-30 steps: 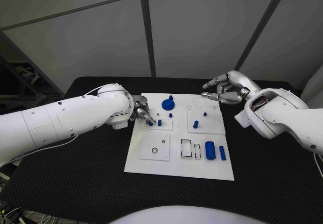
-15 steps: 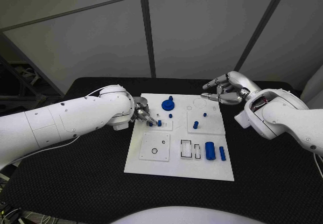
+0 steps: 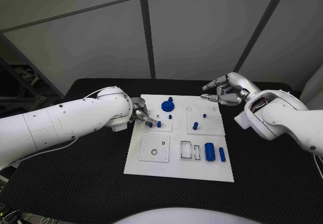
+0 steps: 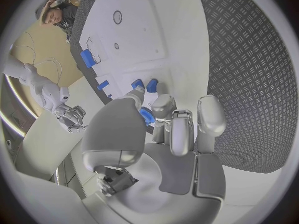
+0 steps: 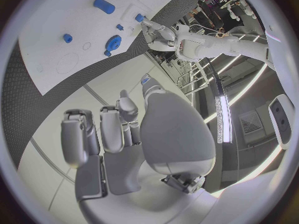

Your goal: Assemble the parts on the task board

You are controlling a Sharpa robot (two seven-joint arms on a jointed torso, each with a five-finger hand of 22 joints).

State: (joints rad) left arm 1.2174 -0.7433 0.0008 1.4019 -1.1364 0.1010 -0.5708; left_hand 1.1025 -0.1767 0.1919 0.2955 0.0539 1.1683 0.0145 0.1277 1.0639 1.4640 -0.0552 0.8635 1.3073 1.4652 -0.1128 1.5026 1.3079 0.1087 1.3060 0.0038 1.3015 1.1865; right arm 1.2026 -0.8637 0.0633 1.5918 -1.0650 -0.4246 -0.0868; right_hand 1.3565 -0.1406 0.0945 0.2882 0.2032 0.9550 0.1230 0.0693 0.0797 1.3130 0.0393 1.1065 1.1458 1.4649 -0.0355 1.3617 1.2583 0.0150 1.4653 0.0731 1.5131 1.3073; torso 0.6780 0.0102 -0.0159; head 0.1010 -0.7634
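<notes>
My silver left hand [image 3: 141, 115] hovers empty at the left edge of the white plastic task board [image 3: 161, 164], right beside two short blue pegs [image 3: 158, 123] standing in its upper-left plate. My silver right hand [image 3: 226, 91] hovers over the board's far right corner, fingers curled, holding nothing; a round blue knob [image 3: 168, 105] and two blue cylinders [image 3: 210, 150] sit between and below us

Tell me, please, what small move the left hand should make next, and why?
Probably lift the left hand away from the standing blue pegs. The left hand is empty at the board's left edge, close to two blue pegs there, while the right hand hovers off the far right corner holding nothing.
</notes>
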